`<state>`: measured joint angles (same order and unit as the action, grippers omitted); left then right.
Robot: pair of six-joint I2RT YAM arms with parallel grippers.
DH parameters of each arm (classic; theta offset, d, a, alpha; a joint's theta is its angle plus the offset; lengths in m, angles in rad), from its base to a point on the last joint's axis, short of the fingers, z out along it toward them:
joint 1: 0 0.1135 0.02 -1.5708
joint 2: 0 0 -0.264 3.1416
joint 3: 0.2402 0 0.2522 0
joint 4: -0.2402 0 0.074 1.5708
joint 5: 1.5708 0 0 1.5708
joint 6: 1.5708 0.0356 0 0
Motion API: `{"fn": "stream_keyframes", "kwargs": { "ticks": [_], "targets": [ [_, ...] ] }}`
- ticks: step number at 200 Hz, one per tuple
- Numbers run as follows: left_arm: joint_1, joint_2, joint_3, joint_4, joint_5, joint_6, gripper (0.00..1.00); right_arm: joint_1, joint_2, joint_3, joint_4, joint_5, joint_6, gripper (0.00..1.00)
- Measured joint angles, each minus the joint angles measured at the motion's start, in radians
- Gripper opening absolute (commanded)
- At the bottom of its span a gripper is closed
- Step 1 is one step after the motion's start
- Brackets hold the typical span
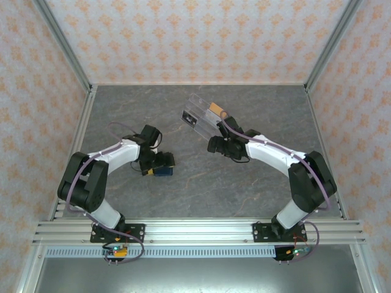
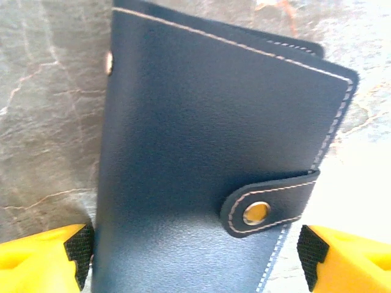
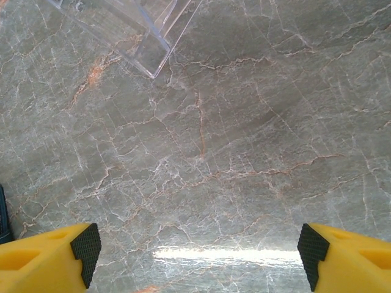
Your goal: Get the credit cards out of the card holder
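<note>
Lower end of card holder (image 2: 201, 140) beyond the bottom edge (clear box (image 3: 134, 30) beyond the top)

the closed card holder (image 2: 201, 140) fills the gap between the spread fingers of the left end effector (image 2: 195, 259). bare surface (image 3: 244, 134) lies open under the right end effector (image 3: 195, 253); the clear box (image 3: 131, 36) stands ahead on its left.

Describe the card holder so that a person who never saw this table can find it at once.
On the grey marbled table, look at the left half, under the left pincer. There lies a small navy-blue wallet, closed like a book, with pale stitching and a strap fastened by a metal snap. The box further back to the right is clear plastic instead.
</note>
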<state>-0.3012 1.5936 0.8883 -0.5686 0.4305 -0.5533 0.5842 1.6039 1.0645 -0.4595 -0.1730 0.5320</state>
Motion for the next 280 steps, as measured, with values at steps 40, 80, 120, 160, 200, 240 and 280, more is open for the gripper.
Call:
{"fn": "stream_keyframes", "kwargs": {
  "ticks": [40,80,120,160,200,240,280],
  "targets": [
    [0.024,-0.020,0.059,-0.035,-0.027,0.020,0.82,0.014,0.005,0.003,0.000,0.009,0.000,0.85],
    [0.074,-0.016,0.093,-0.043,-0.045,0.055,0.53,0.036,0.021,0.023,0.000,0.008,0.002,0.82],
    [0.087,0.047,0.093,-0.063,-0.075,0.067,0.41,0.043,0.047,0.033,0.000,0.008,0.007,0.81],
    [0.087,0.065,0.091,-0.062,-0.063,0.080,0.26,0.044,0.076,0.049,-0.003,0.004,0.007,0.77],
    [0.070,0.063,0.065,-0.032,-0.016,0.068,0.20,0.050,0.086,0.071,-0.010,-0.004,0.002,0.74],
    [-0.045,0.063,0.055,0.027,0.016,-0.003,0.20,0.050,0.086,0.074,-0.011,-0.035,-0.013,0.64],
    [-0.135,0.082,0.055,0.097,0.046,-0.084,0.21,0.056,0.117,0.074,0.014,-0.169,-0.043,0.50]
  ]
}}
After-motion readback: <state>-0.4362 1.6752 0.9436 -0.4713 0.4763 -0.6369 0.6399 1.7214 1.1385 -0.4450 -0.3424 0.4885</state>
